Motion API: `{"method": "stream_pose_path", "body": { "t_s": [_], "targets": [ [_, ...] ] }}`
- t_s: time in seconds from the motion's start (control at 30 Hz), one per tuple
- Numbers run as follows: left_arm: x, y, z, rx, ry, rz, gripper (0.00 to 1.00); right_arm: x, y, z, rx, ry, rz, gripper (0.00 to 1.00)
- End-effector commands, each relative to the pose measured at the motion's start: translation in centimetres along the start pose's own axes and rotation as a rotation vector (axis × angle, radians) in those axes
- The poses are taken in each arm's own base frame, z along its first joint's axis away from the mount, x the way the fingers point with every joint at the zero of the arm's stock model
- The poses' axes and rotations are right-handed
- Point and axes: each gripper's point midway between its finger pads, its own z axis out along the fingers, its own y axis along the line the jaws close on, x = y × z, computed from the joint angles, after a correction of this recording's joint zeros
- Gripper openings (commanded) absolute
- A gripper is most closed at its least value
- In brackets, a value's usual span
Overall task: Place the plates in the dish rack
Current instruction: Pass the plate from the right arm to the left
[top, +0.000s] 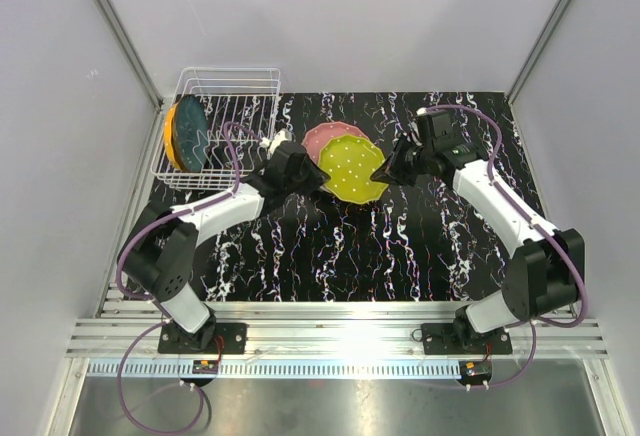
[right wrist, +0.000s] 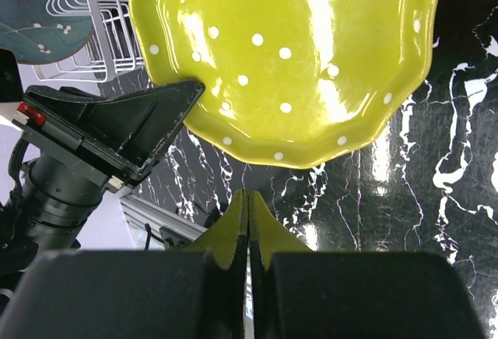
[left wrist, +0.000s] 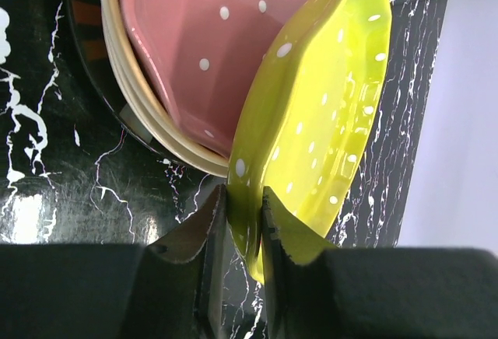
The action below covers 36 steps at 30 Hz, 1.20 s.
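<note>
Surroundings: white walls [top: 330, 16] enclosed a black marbled desk [top: 420, 246].
Dish rack [top: 245, 91]: sat at the desk's far left corner, just beside the left wall.
Rack contents: one orange and one teal plate [top: 188, 134] stood on edge at its left end.
Stack: a pink plate [top: 325, 138] lay at mid-desk on a cream plate [left wrist: 136, 106].
Yellow plate [top: 352, 168]: tilted, overlapping the pink plate's right side.
Left jaws: clamped on the yellow plate's left rim.
Right jaws: pressed together, tips close by its right rim.
Room: bare desk ran from the plates to the near edge.
</note>
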Motion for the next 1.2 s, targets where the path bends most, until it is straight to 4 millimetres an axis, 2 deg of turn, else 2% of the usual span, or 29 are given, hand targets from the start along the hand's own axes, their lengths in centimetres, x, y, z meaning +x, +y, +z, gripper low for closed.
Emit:
{"method": "stream_pose_path", "body": {
  "t_s": [0.0, 0.07, 0.23, 0.73, 0.9, 1.0, 1.17],
  "targets": [
    [-4.5, -7.5, -2.9, 0.221, -0.128, 0.0, 0.0, -0.4, 0.8, -1.4, -0.046, -0.036, -0.023, 0.01],
    [-4.4, -8.3, -3.3, 0.26, -0.119, 0.029, 0.0, -0.2, 0.5, -1.6, -0.044, -0.042, -0.019, 0.04],
    [-4.0, -10.1, -4.5, 0.328, -0.083, 0.129, 0.0, 0.1, -0.1, -1.8, -0.043, -0.052, -0.013, 0.06],
    [-3.7, -11.7, -6.5, 0.401, -0.045, 0.279, 0.0, 0.3, -0.1, -2.8, -0.05, -0.069, -0.014, 0.06],
    [-5.0, -12.3, -8.4, 0.385, -0.095, 0.371, 0.0, 0.2, 0.4, -3.9, -0.06, -0.089, -0.028, 0.06],
    [-6.2, -11.9, -9.6, 0.333, -0.136, 0.426, 0.0, 0.2, 0.7, -4.5, -0.073, -0.101, -0.042, 0.06],
    [-9.3, -12.2, -12.6, 0.27, -0.227, 0.491, 0.0, 0.1, 1.2, -5.7, -0.089, -0.135, -0.073, 0.08]
  ]
}}
